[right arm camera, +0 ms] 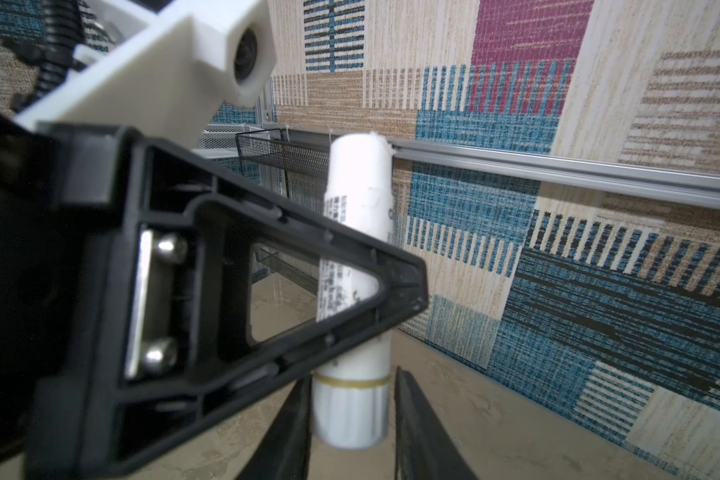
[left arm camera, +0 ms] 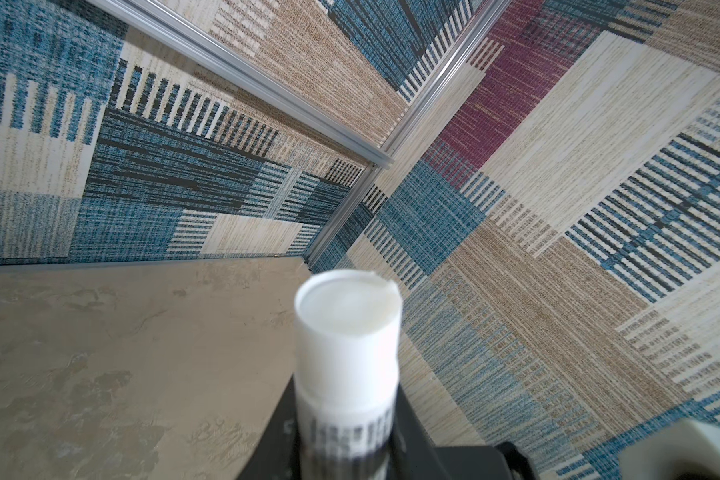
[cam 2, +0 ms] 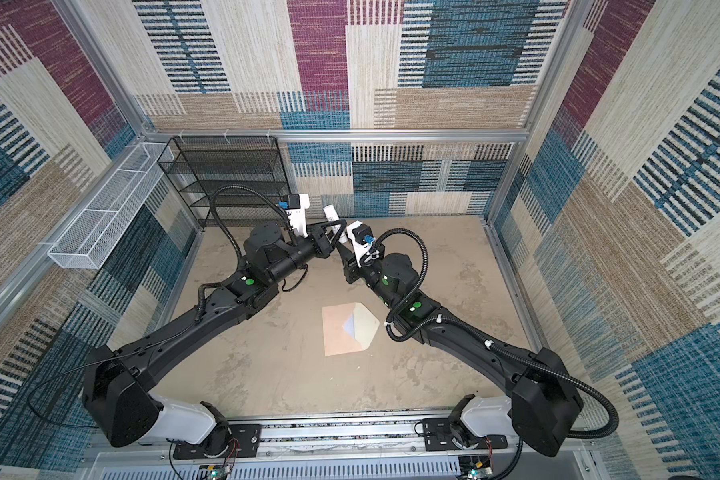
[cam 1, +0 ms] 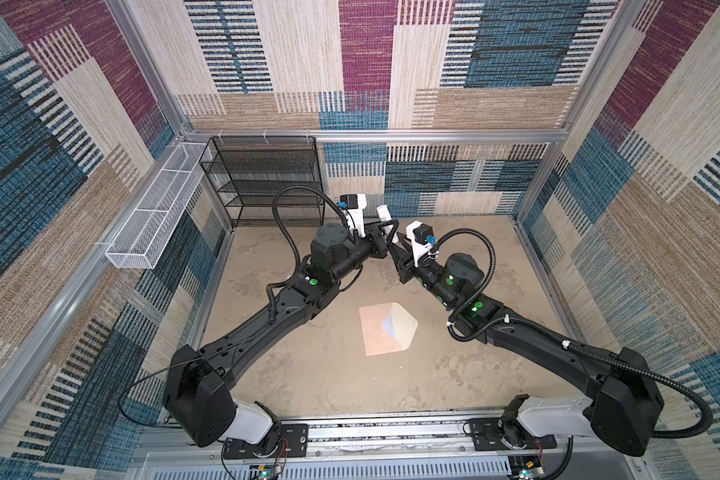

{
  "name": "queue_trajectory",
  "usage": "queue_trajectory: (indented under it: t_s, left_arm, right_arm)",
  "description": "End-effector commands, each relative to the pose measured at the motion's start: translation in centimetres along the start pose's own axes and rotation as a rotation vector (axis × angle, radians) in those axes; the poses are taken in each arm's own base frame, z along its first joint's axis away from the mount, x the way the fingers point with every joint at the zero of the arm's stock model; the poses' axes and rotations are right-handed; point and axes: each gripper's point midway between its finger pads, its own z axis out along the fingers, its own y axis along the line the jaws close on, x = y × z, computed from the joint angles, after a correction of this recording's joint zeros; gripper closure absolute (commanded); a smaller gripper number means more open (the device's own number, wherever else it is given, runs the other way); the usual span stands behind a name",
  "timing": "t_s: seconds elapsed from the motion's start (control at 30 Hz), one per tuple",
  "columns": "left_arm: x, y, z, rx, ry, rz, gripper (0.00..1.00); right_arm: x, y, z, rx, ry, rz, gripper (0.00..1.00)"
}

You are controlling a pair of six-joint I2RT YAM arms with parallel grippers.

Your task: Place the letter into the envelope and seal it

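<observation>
The left gripper [cam 1: 388, 232] is clamping a glue stick [right arm camera: 358, 187], the right gripper [right arm camera: 352, 386] is narrowly straddling its cap, and the envelope [cam 1: 375, 338], letter [cam 1: 388, 327] inside, is lying at their six o'clock.

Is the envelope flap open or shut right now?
Open: the envelope lies with its cream flap spread flat, pointing away from the peach pocket.

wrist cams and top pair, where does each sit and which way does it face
Top views: high over the base, looking down at table and envelope; left arm and right arm show whole.
Left wrist: on the left arm, looking along the glue stick toward a corner; left tool shows.
Right wrist: on the right arm, facing the back wall; right tool flanks the stick's cap.
Shared: both wrist views show the glue stick.
</observation>
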Motion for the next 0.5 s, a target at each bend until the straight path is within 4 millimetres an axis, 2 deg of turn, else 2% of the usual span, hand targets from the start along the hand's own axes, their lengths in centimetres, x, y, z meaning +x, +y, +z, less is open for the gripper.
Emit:
queue_trajectory:
  t_s: [0.0, 0.47]
  left_arm:
    - [-0.5, -0.5, 0.0, 0.017, -0.02, 0.016, 1.0]
    - [1.3, -0.1, 0.2, 0.028, 0.024, -0.009, 1.0]
  right_arm:
    - [-0.8, -0.1, 0.1, 0.007, -0.027, 0.0, 0.67]
    - [-1.5, 0.0, -0.1, -0.002, -0.041, -0.004, 0.85]
